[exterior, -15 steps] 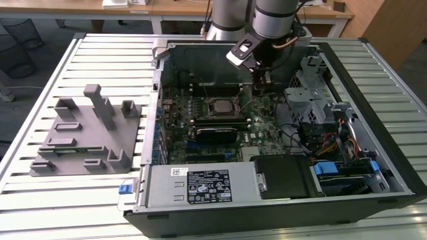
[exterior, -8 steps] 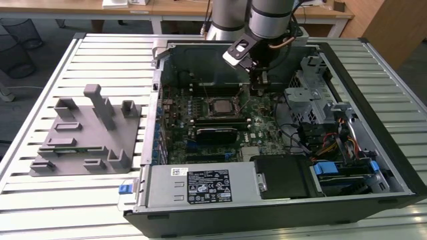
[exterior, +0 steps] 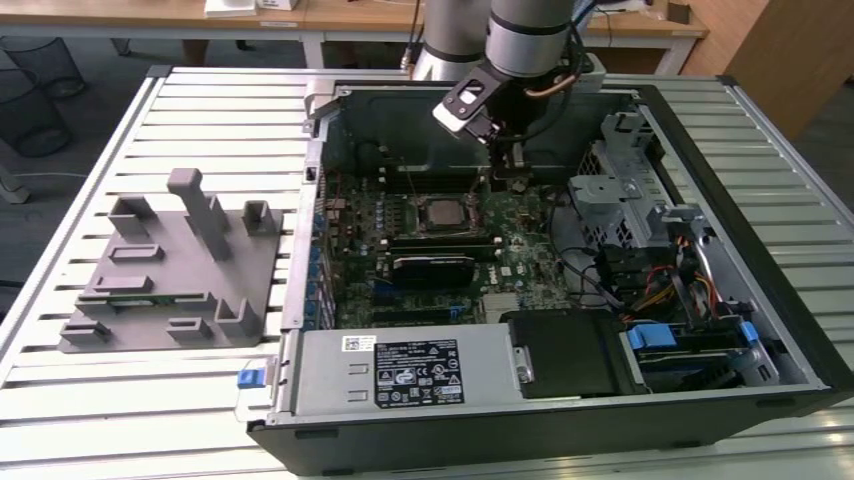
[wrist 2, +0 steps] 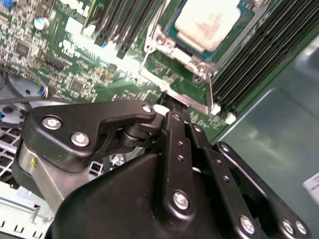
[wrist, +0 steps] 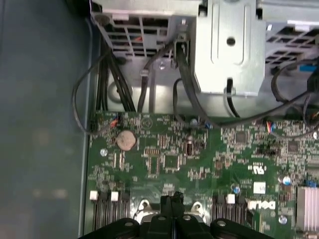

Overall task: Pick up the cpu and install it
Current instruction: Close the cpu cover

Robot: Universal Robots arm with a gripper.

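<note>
The cpu (wrist 2: 207, 22) lies in the socket (wrist 2: 197, 92) on the motherboard (wrist 2: 75, 74). The gripper (wrist 2: 172, 105), fingers pressed together and holding nothing, is at the socket's edge.

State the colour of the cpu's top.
The cpu is pale silver-white, clearest in the second wrist view.

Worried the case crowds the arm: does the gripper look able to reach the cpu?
Probably yes: the cpu lies in the socket frame with its pale top uncovered, the gripper hangs beside it, and nothing stands between them. The frame rims the chip's edges, so a side grip looks doubtful.
</note>
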